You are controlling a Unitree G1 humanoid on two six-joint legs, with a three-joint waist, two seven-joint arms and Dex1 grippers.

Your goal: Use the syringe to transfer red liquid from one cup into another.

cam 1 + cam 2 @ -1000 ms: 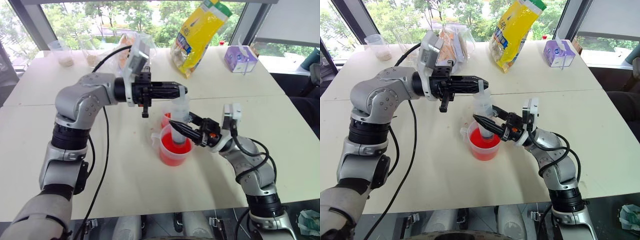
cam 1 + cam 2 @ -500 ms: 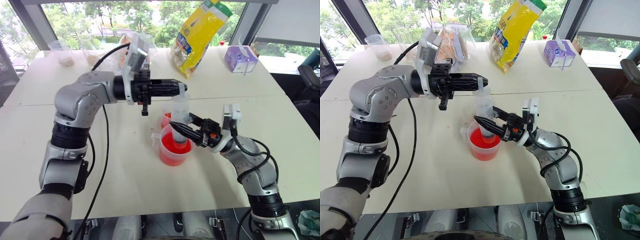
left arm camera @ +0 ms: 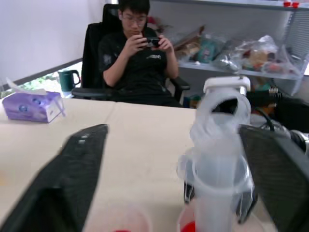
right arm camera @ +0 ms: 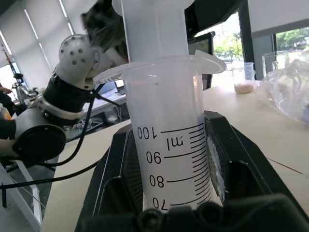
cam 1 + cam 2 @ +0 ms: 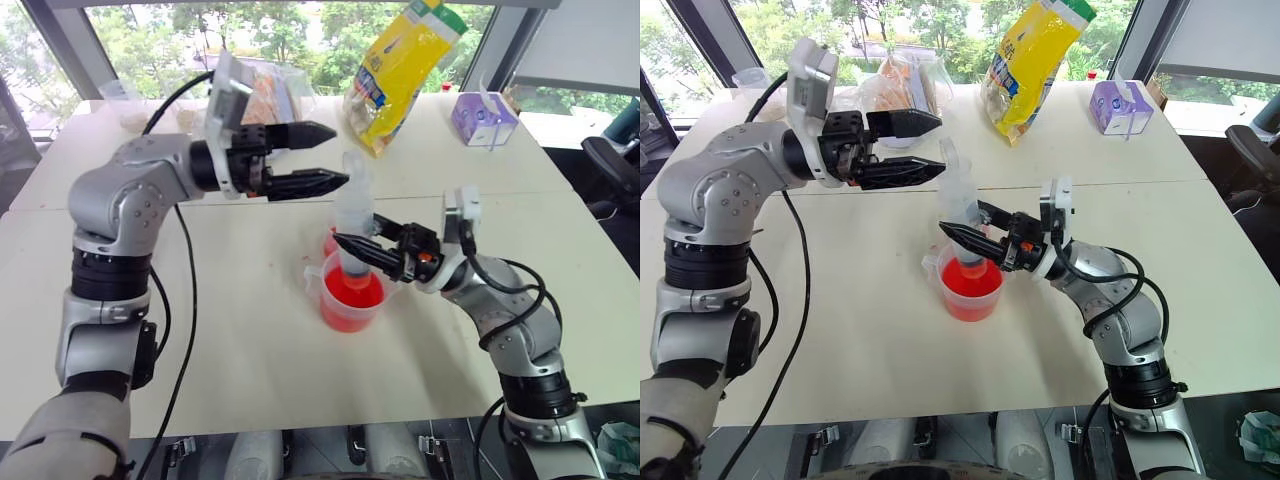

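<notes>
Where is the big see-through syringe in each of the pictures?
Left eye view: syringe near the middle, standing in the red beaker.
Right eye view: just left of the middle, over that beaker.
Left wrist view: lower right.
Right wrist view: middle, up close.
Shared landmark: the right gripper clamped round its barrel.

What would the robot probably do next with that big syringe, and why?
Probably lift the syringe out of the handled beaker and carry it toward the small cup behind. The right gripper is shut on the barrel with the tip down in the beaker's red liquid, and the left gripper, fingers open, is clear of the plunger.
</notes>
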